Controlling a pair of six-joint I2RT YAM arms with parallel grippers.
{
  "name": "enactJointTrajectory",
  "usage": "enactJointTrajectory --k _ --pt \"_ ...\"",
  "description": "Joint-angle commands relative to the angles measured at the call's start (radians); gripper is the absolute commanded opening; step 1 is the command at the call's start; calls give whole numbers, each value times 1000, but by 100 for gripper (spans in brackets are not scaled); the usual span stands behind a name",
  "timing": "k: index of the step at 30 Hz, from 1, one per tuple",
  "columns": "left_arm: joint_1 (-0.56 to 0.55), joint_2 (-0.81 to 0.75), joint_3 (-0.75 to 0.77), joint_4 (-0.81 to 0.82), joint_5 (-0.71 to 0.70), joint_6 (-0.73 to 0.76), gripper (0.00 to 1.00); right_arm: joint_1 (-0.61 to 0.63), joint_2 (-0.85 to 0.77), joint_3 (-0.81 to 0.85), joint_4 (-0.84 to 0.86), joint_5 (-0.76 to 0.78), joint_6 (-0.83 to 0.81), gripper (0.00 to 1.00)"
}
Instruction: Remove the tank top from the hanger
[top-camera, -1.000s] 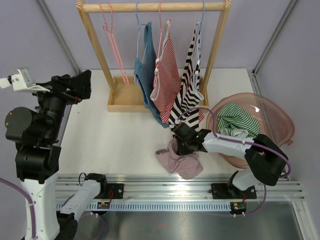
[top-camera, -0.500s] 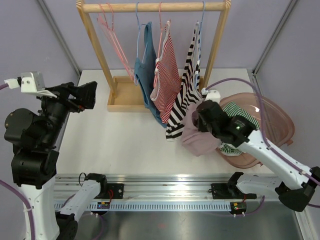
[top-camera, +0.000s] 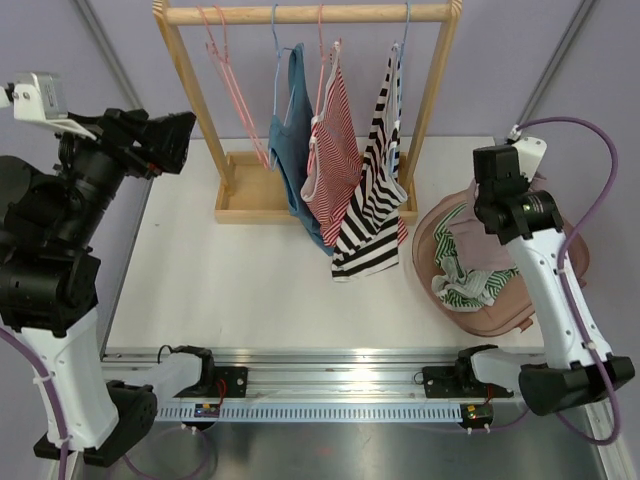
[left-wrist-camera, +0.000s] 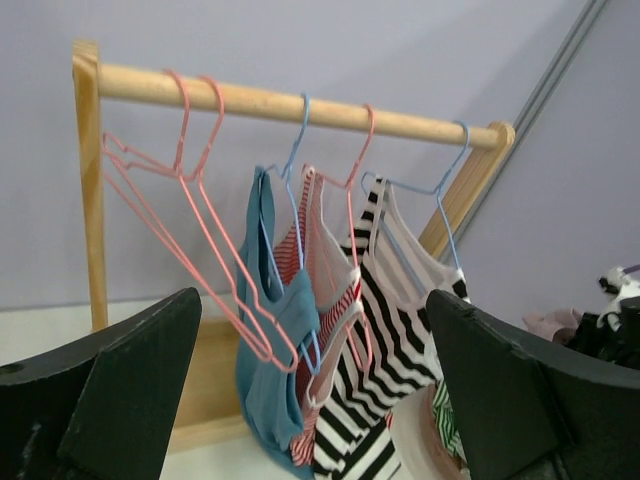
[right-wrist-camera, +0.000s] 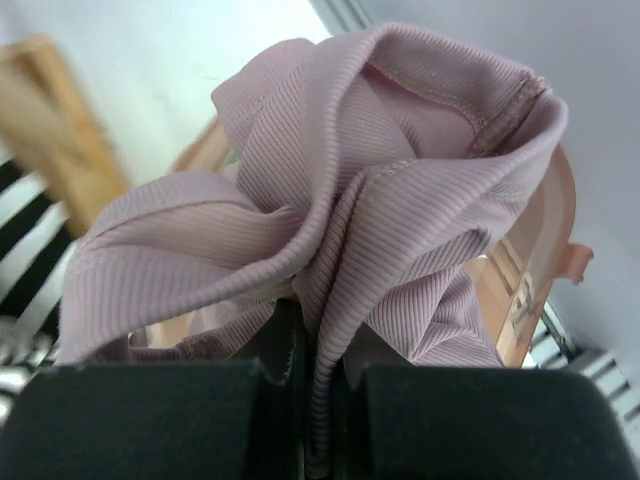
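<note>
Right wrist view shows the right jaws pinched nearly shut on a bunched fold of the pink tank top, the ribbed cloth billowing up above the black fingers. A second ago those jaws were still closing, low over the table in front of the rack, where the top lay in a heap. Now the arm has swung up and over to the right, and from above the cloth hangs over the pink basket, just above the green-striped garment already inside (whether its lower edge touches that pile I cannot tell). So the top is off its hanger and off the table, and what seems left for this piece is to let it go. The left jaws stand wide and hold nothing. That arm has lifted and turned toward the wooden rail, its camera facing two bare pink hangers and the blue top, the red-striped top and the black-striped top hanging there, likely the next to come off
</note>
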Motion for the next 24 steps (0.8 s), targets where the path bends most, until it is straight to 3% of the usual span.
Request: enactJointTrajectory --k 1,3,4,5,6,8,13,16,20,24 --pt "-2 117 129 -48 37 -7 99 -209 80 -63 117 -76 17 0" --pt "-38 180 157 -47 19 -4 99 -275 109 -137 194 -154 40 1" --pt "-72 203 177 -55 -17 22 99 -295 137 -158 205 -164 56 50" --pt "-139 227 221 -77 -63 39 99 -324 151 -170 206 -164 68 74" --pt "-153 284 244 -90 -90 47 99 -325 162 -187 209 -165 73 85" --pt "-182 330 260 -104 -123 48 99 -323 154 -200 212 -197 77 98" --pt "-302 416 237 -64 -298 115 99 -325 26 -201 245 -176 53 100" --pt "-345 490 263 -50 -377 155 99 -325 -72 -210 274 -292 25 99" --pt "-350 617 352 -62 -393 201 99 -325 -215 -301 384 -660 20 99" --pt "-350 712 444 -90 -432 237 93 -325 -295 -342 444 -887 65 99"
